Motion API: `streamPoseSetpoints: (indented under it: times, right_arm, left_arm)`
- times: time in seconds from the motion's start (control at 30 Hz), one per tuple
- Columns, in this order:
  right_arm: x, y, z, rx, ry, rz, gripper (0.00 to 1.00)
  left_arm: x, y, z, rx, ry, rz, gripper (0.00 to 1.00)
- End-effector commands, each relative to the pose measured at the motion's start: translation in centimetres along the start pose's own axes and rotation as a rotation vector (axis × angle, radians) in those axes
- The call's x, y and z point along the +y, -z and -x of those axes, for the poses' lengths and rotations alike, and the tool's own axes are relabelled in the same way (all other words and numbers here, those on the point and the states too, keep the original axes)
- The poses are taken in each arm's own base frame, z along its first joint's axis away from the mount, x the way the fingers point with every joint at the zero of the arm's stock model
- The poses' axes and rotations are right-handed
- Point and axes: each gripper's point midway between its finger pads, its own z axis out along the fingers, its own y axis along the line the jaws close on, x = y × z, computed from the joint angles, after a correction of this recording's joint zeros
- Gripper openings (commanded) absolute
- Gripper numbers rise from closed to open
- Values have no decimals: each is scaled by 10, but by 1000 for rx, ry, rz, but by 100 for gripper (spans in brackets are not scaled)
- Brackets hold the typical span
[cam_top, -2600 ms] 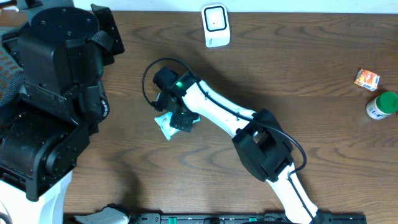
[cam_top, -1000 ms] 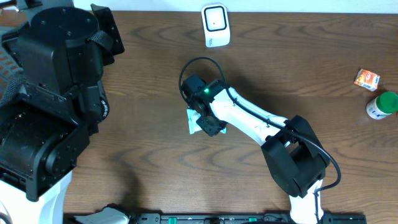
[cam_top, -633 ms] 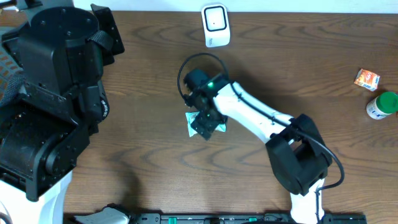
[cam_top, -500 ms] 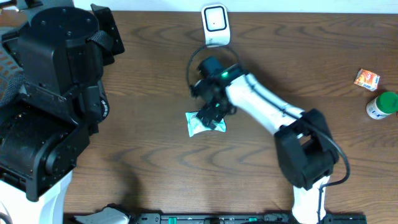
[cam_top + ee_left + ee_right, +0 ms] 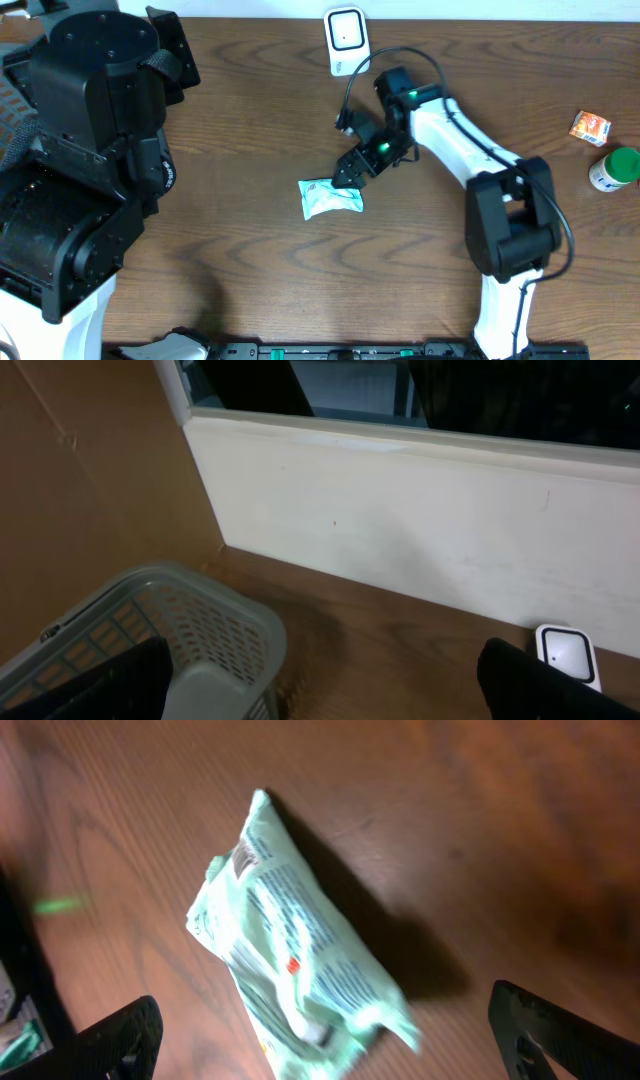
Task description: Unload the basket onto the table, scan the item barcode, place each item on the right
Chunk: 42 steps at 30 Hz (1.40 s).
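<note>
The item, a pale green and white packet (image 5: 330, 198), lies flat on the brown table, alone and untouched. My right gripper (image 5: 350, 174) hovers just beyond its far right corner, open and empty. In the right wrist view the packet (image 5: 300, 970) lies below, between the two spread dark fingertips (image 5: 115, 1038), printed side up and blurred. The white barcode scanner (image 5: 347, 40) stands at the table's far edge, also seen in the left wrist view as the scanner (image 5: 567, 655). My left gripper (image 5: 320, 700) is open and holds nothing.
A small orange box (image 5: 590, 126) and a green-capped white bottle (image 5: 614, 168) sit at the right edge. A grey basket (image 5: 190, 640) stands by the wall at the far left. The bulky left arm (image 5: 80, 160) fills the left side.
The right gripper carried the packet rightwards, opened and let it go on the table. It then drew back up and right toward the scanner. The left arm stayed still.
</note>
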Motion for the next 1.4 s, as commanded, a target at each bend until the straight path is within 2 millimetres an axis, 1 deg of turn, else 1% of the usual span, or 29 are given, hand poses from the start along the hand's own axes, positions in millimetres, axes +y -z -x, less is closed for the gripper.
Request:
streamPoseSetpoints:
  times: [0.0, 0.17, 0.3, 0.33, 0.37, 0.4, 0.47, 0.53, 0.6, 0.63, 0.67, 0.7, 0.73, 0.83, 0.9, 0.93, 1.0, 1.07, 1.1, 1.17, 1.27, 1.37]
  right_arm:
    - [1, -23, -4, 35, -109, 69, 99]
    - [-12, -41, -19, 89, -224, 80, 99]
    - [-13, -53, -37, 161, -277, 107, 99]
    - [-13, -56, -42, 178, -289, 112, 97]
    - [-14, -59, -45, 192, -300, 116, 90]
    - [-13, -60, -47, 200, -305, 119, 86]
    - [-13, -63, -51, 217, -316, 124, 69]
    - [-14, -64, -54, 228, -321, 120, 55]
    - [-16, -63, -54, 228, -322, 115, 37]
    - [-16, -63, -54, 226, -324, 116, 25]
    - [-17, -62, -54, 223, -327, 116, 17]
    - [-19, -61, -54, 220, -330, 116, 6]
    - [-18, -60, -53, 216, -333, 123, 1]
    - [-20, -57, -49, 202, -332, 123, 1]
    - [-19, -50, -43, 190, -327, 121, 1]
    - [-16, -44, -37, 177, -310, 134, 1]
    - [0, -25, -20, 133, -248, 206, 1]
    - [22, 2, -2, 67, -179, 298, 1]
    - [35, 19, 9, 25, -143, 348, 1]
    - [56, 47, 22, -41, -88, 416, 1]
    - [79, 76, 26, -91, -18, 454, 2]
    - [95, 93, 21, -99, 42, 461, 1]
  left_arm:
    - [6, 3, 3, -9, 23, 9, 98]
    - [6, 3, 3, -9, 23, 9, 98]
    - [6, 3, 3, -9, 23, 9, 98]
    - [6, 3, 3, -9, 23, 9, 98]
    - [6, 3, 3, -9, 23, 9, 98]
    - [6, 3, 3, -9, 23, 9, 98]
    - [6, 3, 3, -9, 23, 9, 98]
    - [6, 3, 3, -9, 23, 9, 98]
    - [6, 3, 3, -9, 23, 9, 98]
    - [6, 3, 3, -9, 23, 9, 98]
    - [6, 3, 3, -9, 23, 9, 98]
    - [6, 3, 3, -9, 23, 9, 98]
    - [6, 3, 3, -9, 23, 9, 98]
    - [6, 3, 3, -9, 23, 9, 98]
    - [6, 3, 3, -9, 23, 9, 98]
    - [6, 3, 3, -9, 23, 9, 98]
    - [6, 3, 3, -9, 23, 10, 98]
    - [6, 3, 3, -9, 23, 10, 98]
    - [6, 3, 3, -9, 23, 9, 98]
    - [6, 3, 3, -9, 23, 9, 98]
    - [6, 3, 3, -9, 23, 9, 98]
    - [6, 3, 3, -9, 23, 9, 98]
